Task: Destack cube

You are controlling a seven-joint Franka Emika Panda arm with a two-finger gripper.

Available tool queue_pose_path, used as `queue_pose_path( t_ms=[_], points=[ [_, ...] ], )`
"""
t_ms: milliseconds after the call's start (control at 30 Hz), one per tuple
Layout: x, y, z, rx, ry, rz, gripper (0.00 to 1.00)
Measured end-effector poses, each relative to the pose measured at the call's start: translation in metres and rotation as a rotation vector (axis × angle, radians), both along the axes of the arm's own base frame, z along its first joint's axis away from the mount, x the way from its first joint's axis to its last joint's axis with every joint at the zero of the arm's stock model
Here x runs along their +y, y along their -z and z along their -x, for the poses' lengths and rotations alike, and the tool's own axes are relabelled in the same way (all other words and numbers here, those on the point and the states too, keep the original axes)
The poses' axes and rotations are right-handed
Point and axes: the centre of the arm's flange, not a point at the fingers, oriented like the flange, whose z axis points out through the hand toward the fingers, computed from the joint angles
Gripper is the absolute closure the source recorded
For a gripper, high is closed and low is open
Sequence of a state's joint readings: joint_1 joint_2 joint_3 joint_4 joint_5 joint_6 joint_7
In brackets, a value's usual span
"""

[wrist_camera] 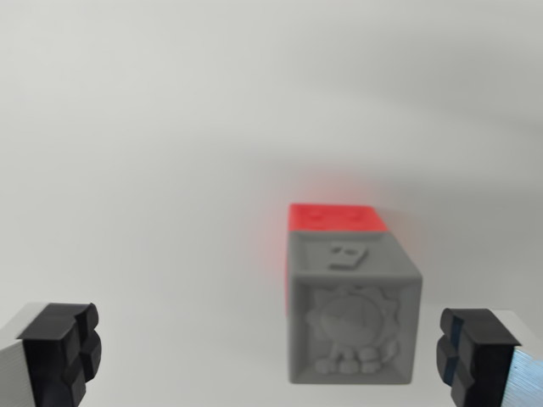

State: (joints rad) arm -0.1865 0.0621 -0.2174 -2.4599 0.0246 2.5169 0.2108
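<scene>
A grey cube (352,318) with a raised flower-like relief on its near face sits right of centre in the wrist view. Behind and under it a red cube (337,218) shows as a red strip, so the two appear stacked. My gripper (267,356) is open. Its left fingertip (61,352) is at the lower left corner and its right fingertip (473,356) is at the lower right. The grey cube lies between the fingers, closer to the right one, and neither finger touches it.
The cubes stand on a plain white surface (170,153) that fills the view. A soft shadow crosses it behind the cubes.
</scene>
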Motion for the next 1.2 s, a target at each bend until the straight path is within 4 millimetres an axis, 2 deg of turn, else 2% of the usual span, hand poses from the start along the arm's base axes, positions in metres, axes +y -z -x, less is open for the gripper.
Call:
queue_pose_path(
  t_ms=[633, 900, 1200],
  points=[
    [-0.044, 0.046, 0.036, 0.001, -0.069, 0.002, 0.0],
    [-0.041, 0.08, 0.036, 0.006, -0.073, 0.0, 0.0],
    [-0.042, 0.1, 0.037, 0.004, -0.073, 0.001, 0.0]
  ],
)
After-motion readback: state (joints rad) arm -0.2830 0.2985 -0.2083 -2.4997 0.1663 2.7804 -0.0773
